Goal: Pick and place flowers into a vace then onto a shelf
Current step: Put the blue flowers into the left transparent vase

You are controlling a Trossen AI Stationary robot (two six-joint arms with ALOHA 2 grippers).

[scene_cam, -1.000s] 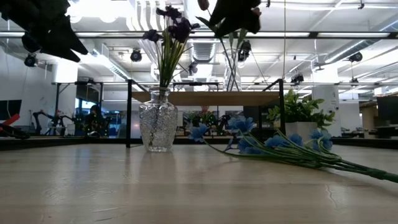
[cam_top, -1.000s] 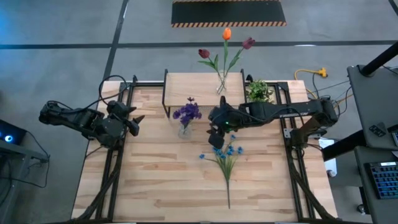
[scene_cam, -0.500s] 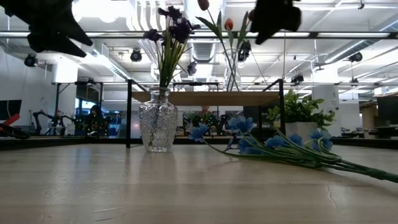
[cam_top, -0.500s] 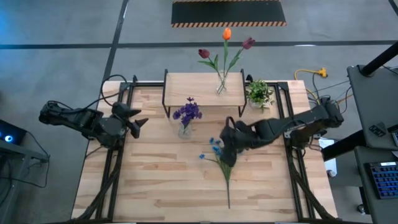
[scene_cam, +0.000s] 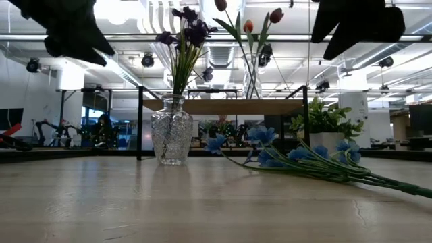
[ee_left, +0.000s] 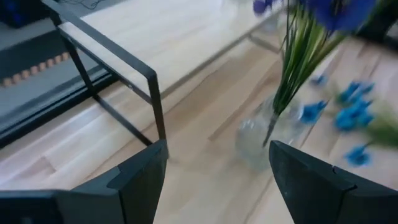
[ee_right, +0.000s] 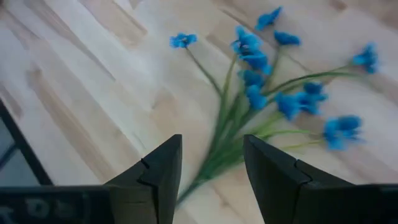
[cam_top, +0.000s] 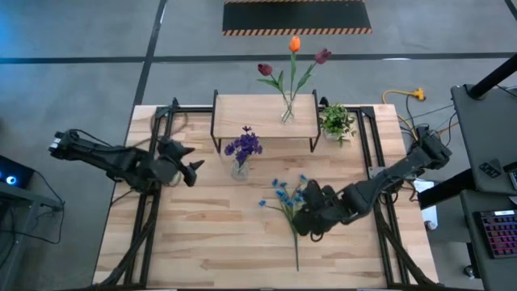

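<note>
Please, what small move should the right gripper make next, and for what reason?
Probably it should lower straight onto the stems of the blue bunch and close. The right gripper hovers over those stems with open jaws and holds nothing, while the bunch lies flat on the table. The purple bunch is in its vase and the tulips stand on the shelf.

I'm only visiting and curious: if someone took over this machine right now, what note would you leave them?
Right claw: open, empty, above the stems of the blue flowers lying flat on the table.
Left claw: open, empty, beside the vase of purple flowers.
Done: tulips in a vase on the shelf; purple bunch in its vase, standing on the table.
Left: pick up the blue flowers, put them in a vase, move vases onto the shelf.
</note>
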